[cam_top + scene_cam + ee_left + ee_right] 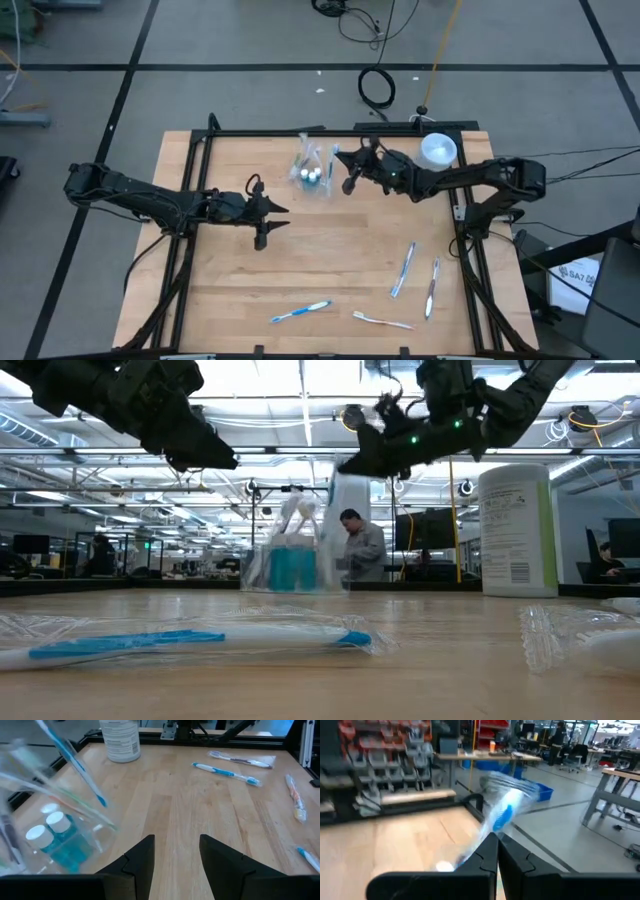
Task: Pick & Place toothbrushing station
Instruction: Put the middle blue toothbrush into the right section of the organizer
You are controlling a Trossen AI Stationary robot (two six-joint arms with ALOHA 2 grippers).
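Note:
A small clear cup stands at the table's far middle, holding three teal bottles and several wrapped toothbrushes that lean out of it. My right gripper is just right of the cup, above the table, shut on a wrapped blue-and-white toothbrush. My left gripper is open and empty, above the table to the near left of the cup. Several wrapped toothbrushes lie flat on the near part of the table: a blue one, a white one and two at the right. My right gripper pinches the wrapped toothbrush between its two shut fingers. The brush and its clear wrapper stick out past the fingertips, its blue part just beyond them. In the low view it hangs below the gripper, clear of the table, beside the cup.
A tall white canister stands at the far right corner, behind my right arm. A black frame rail runs along the table's far edge. The bare wood in the middle is free room. People show in the room beyond the table.

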